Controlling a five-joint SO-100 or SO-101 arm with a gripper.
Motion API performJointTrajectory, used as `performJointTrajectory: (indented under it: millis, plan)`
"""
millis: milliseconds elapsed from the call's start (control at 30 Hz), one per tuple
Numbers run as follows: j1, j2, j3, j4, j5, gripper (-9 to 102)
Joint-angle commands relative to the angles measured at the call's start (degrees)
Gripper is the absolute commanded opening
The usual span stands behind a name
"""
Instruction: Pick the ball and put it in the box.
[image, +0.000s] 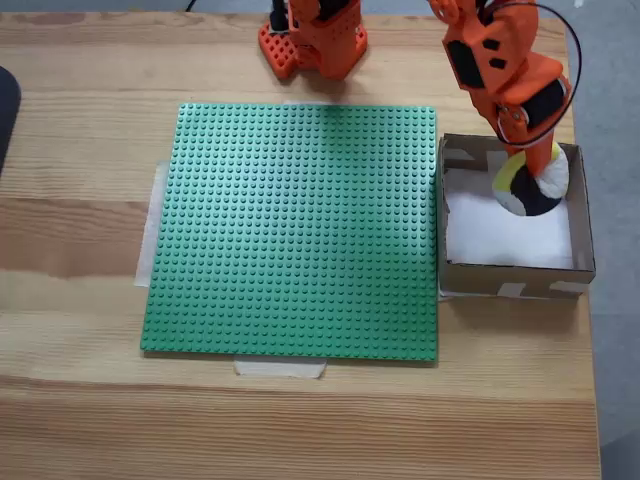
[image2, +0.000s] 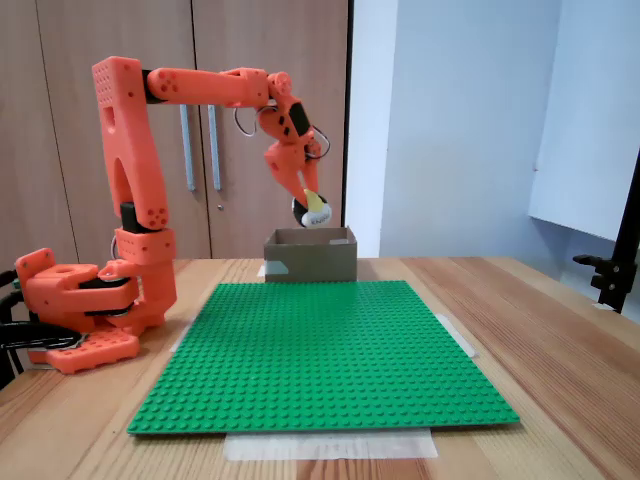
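Closest to me in a fixed view is the wooden desk (image2: 560, 330) with a big green bumpy plate (image2: 320, 350) taped flat on it. On the left of that view I see the orange arm's base (image2: 75, 310) sitting on the desk. The arm (image2: 125, 150) goes straight up from it, then bends and reaches flat across to the right, and the end part tips down. At the far side of the green plate sits the box (image2: 310, 256), brown with low walls. My gripper (image2: 312, 208) hangs just above the box, pointing down. It is closed around the ball (image2: 316, 213), which shows yellow, white and black patches. In a fixed view from above, the ball (image: 530, 185) is over the back part of the box (image: 510, 275), above its white bottom, and the gripper (image: 535, 160) pinches it from the top. The ball does not touch the bottom.
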Motion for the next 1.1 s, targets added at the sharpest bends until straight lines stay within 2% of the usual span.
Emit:
performJointTrajectory:
  millis: [0,1067]
  plan:
    - [0.4,-0.1,-3.8,-1.1,1.1,-1]
    - [0.1,-5.0,3.5,-7.3,3.3,-1]
